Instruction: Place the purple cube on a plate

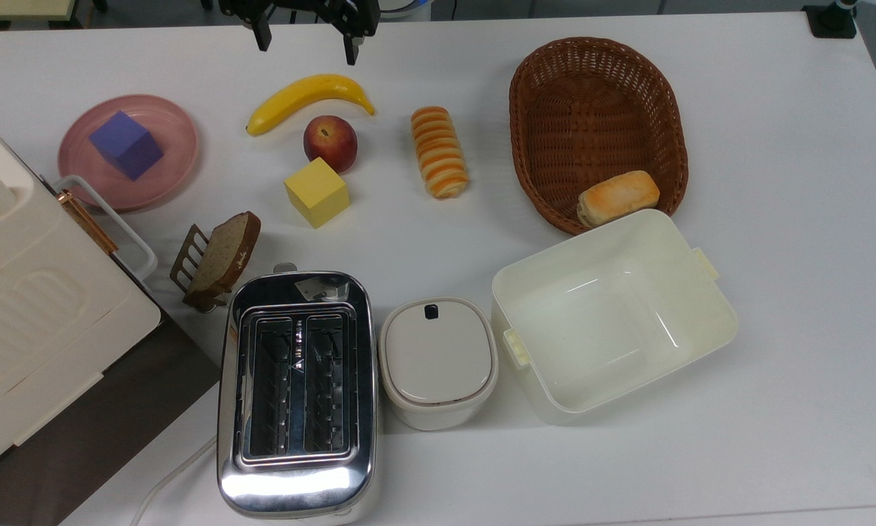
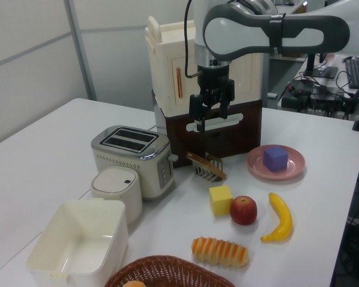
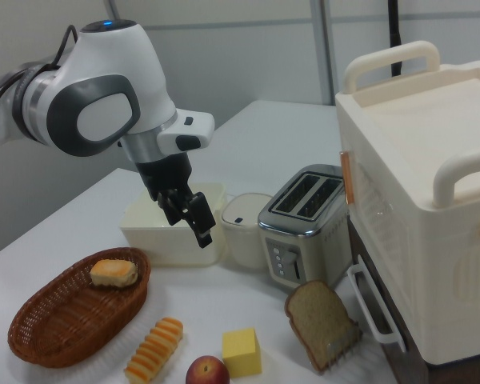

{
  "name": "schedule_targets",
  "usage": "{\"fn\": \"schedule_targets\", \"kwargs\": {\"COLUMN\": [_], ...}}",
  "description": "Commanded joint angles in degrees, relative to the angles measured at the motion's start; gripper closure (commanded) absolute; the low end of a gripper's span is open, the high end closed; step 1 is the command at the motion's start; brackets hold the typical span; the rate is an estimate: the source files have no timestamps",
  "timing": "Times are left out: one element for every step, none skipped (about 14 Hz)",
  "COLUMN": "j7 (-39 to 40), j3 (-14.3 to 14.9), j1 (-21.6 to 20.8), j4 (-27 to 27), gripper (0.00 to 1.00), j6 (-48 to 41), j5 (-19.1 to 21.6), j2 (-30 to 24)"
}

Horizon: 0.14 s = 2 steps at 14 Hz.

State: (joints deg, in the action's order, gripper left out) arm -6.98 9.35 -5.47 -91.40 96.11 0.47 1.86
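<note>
The purple cube [image 1: 126, 144] rests on the pink plate [image 1: 173, 139] at the top view's left; in the left view the purple cube [image 2: 276, 158] sits on the plate [image 2: 255, 162] at the right. My gripper [image 1: 306, 36] hangs open and holds nothing, at the top view's upper edge above the banana, well to the right of the plate. Seen in the left view, the gripper [image 2: 207, 116] is in the air in front of the cream bread box, left of the plate. The right view has the gripper [image 3: 190, 214] high above the table.
A banana [image 1: 307, 97], an apple [image 1: 329, 140], a yellow cube [image 1: 317, 192] and a striped roll [image 1: 439, 151] lie mid-table. A wicker basket [image 1: 598, 95] holds a bun. A toaster [image 1: 296, 391], lidded pot [image 1: 438, 359], cream tub [image 1: 613, 314], bread rack [image 1: 215, 259] and bread box [image 1: 36, 321] stand nearer.
</note>
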Motion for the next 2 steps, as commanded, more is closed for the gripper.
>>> {"fn": "schedule_targets", "kwargs": {"j7": [1.27, 1.27], "j3": [0.40, 0.40], "j1": [-0.25, -0.16], "j4": [0.26, 0.26], "gripper": [0.00, 0.00], "j6": [-0.93, -0.93], "j5": [1.02, 1.11], "j2": [-0.37, -0.37]}}
